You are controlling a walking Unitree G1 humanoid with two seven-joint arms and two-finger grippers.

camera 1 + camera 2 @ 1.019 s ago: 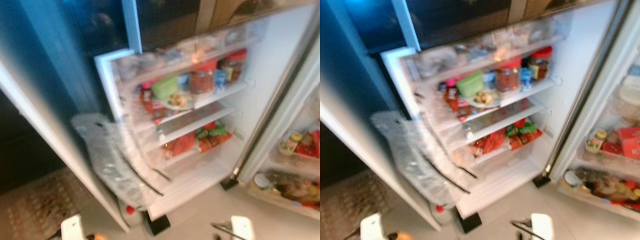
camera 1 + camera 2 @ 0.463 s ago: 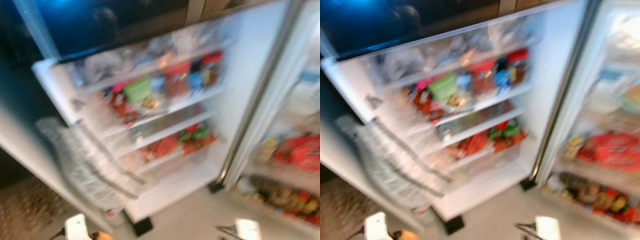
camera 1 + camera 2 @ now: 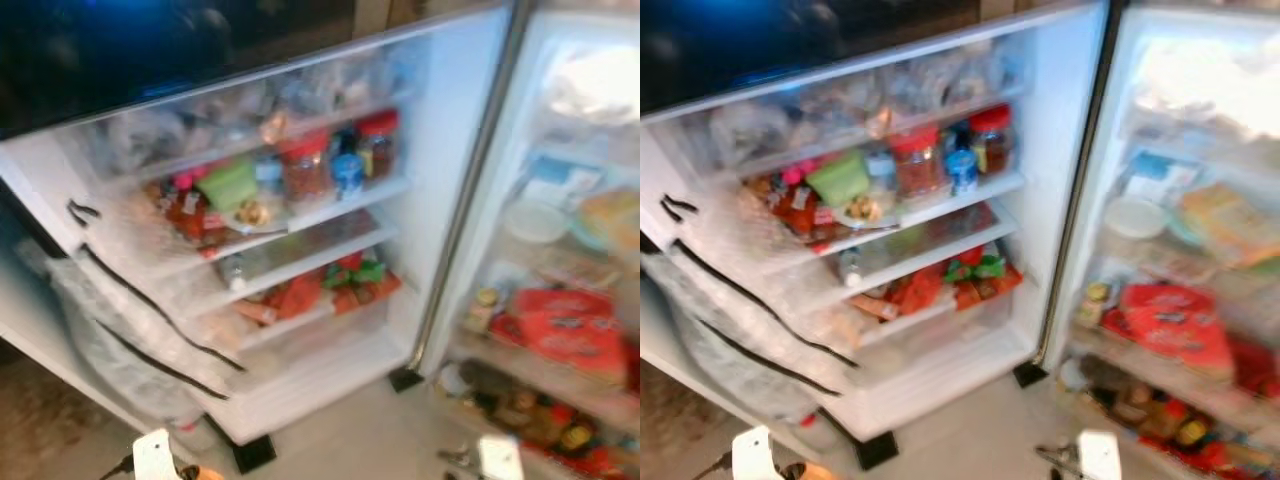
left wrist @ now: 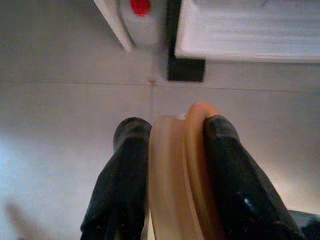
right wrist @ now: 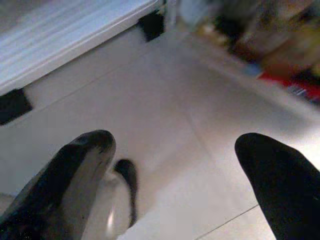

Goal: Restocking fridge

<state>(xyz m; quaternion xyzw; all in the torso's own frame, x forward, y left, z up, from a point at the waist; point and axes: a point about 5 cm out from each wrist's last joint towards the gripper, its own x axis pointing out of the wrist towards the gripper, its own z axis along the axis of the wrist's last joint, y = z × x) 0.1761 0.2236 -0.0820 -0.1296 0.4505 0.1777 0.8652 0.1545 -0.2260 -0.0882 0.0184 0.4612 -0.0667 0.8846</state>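
My left end effector (image 4: pixel 172 135) is clamped on a pale orange disc-shaped item (image 4: pixel 180 175), its fingers (image 4: pixel 127 150) pressing either flat side, low over the tiled floor (image 4: pixel 65 115) just short of the foot of the fridge's main compartment. My right end effector (image 5: pixel 175 145) hangs with fingers spread apart over the same floor, nearer the open fridge door.

Taking the main compartment as my landmark: its middle shelf carries red-lidded jars (image 3: pixel 305 170), a green tub (image 3: pixel 228 185) and a blue can (image 3: pixel 347 172), and red packets (image 3: pixel 300 295) sit on the shelf below. Clear plastic bags (image 3: pixel 130 330) hang on its left edge. To its right, the open fridge door holds a red package (image 3: pixel 560 325) and bottles (image 3: pixel 530 420).
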